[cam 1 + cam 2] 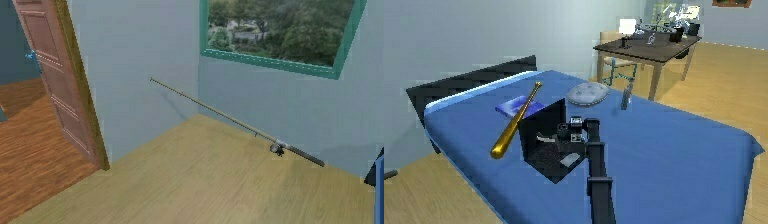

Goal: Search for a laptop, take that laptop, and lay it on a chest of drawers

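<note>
In the arm side view, a black, angular shape taken for the laptop [539,150] was seen lying on the blue bed [674,150], partly hidden by the claw [564,140] and the arm [599,185]. The claw's state could not be told, nor whether anything was gripped. A baseball bat [519,120] lay at the laptop's 11 o'clock, and a grey oval thing [589,95], hard to identify, at 1 o'clock. Small indistinct items were carried by the table [634,48] beyond. In the forward view, a fishing rod [230,118] was propped against the wall at 7 o'clock of a window [280,30] cut off at the top.
</note>
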Controlling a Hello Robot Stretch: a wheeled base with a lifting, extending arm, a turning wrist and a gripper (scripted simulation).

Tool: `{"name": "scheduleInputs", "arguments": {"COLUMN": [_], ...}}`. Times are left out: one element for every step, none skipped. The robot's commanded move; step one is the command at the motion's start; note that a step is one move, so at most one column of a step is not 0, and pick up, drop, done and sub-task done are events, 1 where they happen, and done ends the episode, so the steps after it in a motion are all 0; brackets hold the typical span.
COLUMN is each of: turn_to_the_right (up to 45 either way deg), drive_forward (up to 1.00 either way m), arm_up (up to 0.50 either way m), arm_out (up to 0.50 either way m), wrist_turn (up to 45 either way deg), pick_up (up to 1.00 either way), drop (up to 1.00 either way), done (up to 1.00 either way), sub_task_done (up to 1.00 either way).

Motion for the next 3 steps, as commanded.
{"name": "scheduleInputs", "arguments": {"turn_to_the_right": [0.0, 0.0, 0.0], "drive_forward": [0.00, 0.00, 0.00], "arm_up": [-0.30, 0.00, 0.10], "arm_out": [0.00, 0.00, 0.00], "wrist_turn": [0.0, 0.0, 0.0], "pick_up": [0.00, 1.00, 0.00], "drop": [0.00, 0.00, 0.00], "done": [0.00, 0.00, 0.00], "sub_task_done": [0.00, 0.00, 0.00]}}
